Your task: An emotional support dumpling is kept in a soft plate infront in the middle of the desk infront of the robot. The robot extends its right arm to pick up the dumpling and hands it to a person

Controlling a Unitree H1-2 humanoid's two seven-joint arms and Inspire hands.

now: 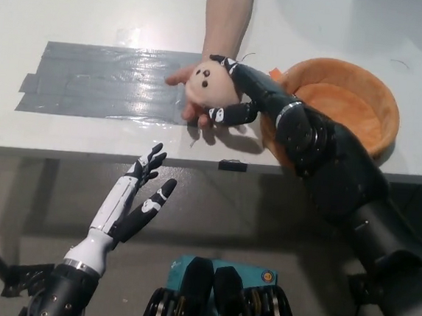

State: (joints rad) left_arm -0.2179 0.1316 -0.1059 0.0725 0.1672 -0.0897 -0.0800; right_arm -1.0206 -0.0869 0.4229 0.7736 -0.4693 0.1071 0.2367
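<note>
The black right robot hand is opening around the plush dumpling, releasing it into a person's upturned palm above the white worktop. The empty orange soft plate sits just beside. The white left robot hand rests below the worktop edge, fingers spread.

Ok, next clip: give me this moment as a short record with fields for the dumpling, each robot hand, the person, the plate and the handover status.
dumpling: cream plush dumpling with a dark face, resting in the person's hand
right hand: black right hand, opening around the dumpling, over the desk
left hand: white left hand, open, resting below the desk edge
person: forearm reaching in from the top, palm under the dumpling
plate: orange soft plate at right, nothing in it
handover: dumpling being released
</note>
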